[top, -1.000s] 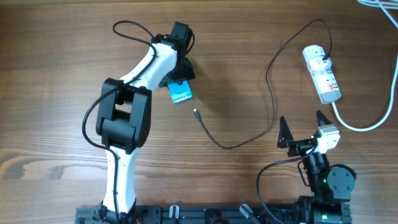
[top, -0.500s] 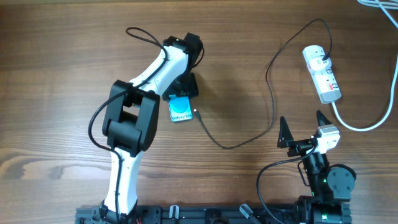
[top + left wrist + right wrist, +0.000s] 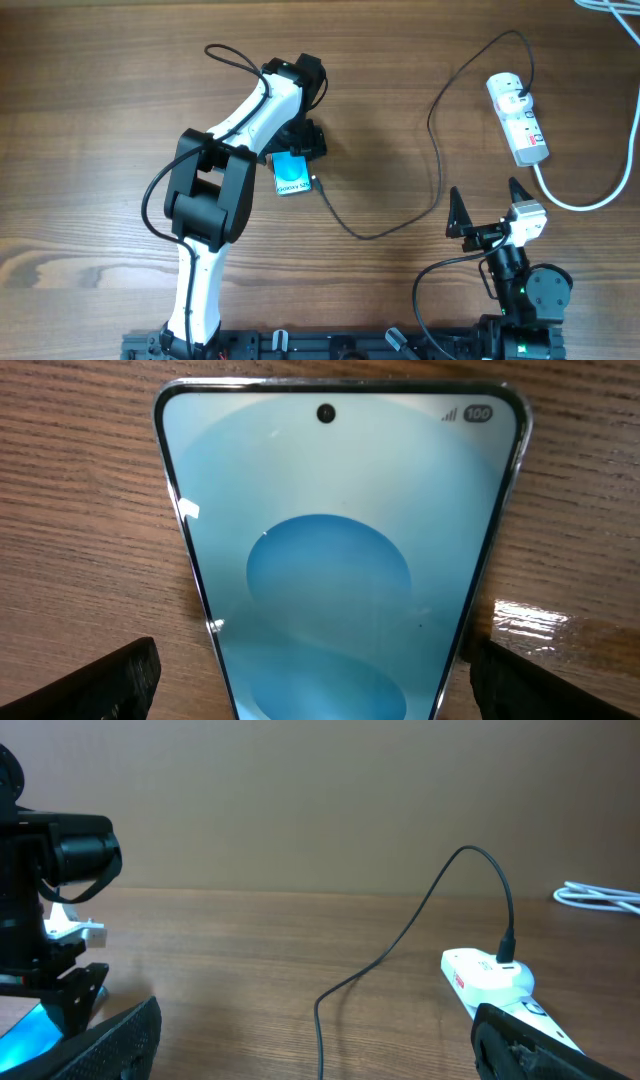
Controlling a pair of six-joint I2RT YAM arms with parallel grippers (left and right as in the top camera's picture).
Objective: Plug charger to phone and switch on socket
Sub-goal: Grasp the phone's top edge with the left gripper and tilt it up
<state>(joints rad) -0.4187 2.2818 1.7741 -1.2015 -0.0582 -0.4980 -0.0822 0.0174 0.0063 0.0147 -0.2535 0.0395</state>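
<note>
The phone (image 3: 290, 176) lies flat on the wooden table, its cyan screen up. It fills the left wrist view (image 3: 340, 540). My left gripper (image 3: 298, 150) is open and straddles the phone's far end, with a gap on the left side. The charger's black cable (image 3: 437, 160) runs from its plug tip (image 3: 314, 182), which lies right beside the phone's edge, in a loop to the socket (image 3: 518, 120), where its other end is plugged in. My right gripper (image 3: 485, 200) is open and empty (image 3: 320, 1050), with the socket (image 3: 490, 982) to its front right.
A thick white cord (image 3: 590, 200) leaves the socket toward the right edge. More white cable (image 3: 610, 15) lies at the back right corner. The left arm (image 3: 50, 870) stands at the left of the right wrist view.
My left gripper carried the phone toward me, turning it, until it lay beside the plug tip. In the last half second the jaws widened and the phone stayed still. The right arm has not moved.
</note>
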